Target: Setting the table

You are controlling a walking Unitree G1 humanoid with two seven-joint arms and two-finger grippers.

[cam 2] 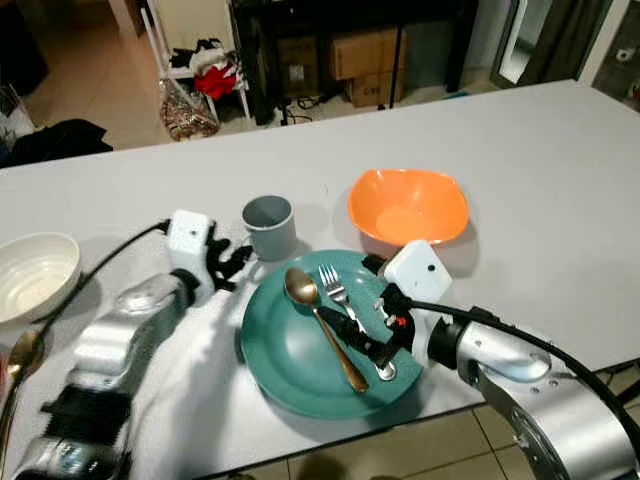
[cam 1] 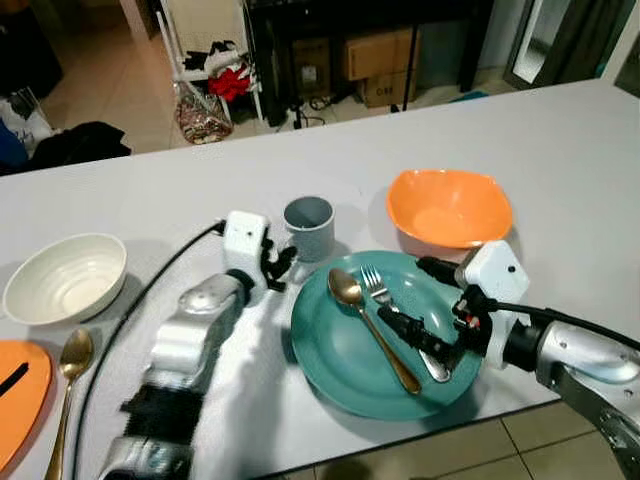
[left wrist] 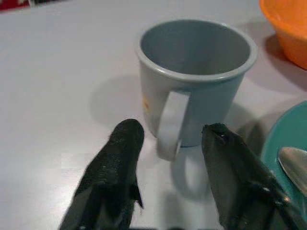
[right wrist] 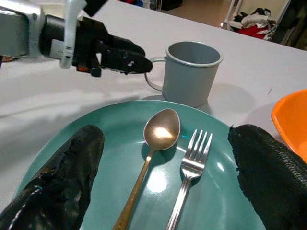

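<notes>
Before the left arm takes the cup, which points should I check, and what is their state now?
1. Left pincer open: ok.
2. Cup upright on the table: ok.
3. Cup handle faces the left pincer, between its fingers: ok.
4. Cup looks empty: ok.
5. Right pincer open over the plate, apart from the cup: ok.
6. Spoon and fork lie on the plate, not touching the cup: ok.

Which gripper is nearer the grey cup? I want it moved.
Left. The left gripper is open beside the grey cup's handle; the right gripper hovers open over the teal plate.
</notes>
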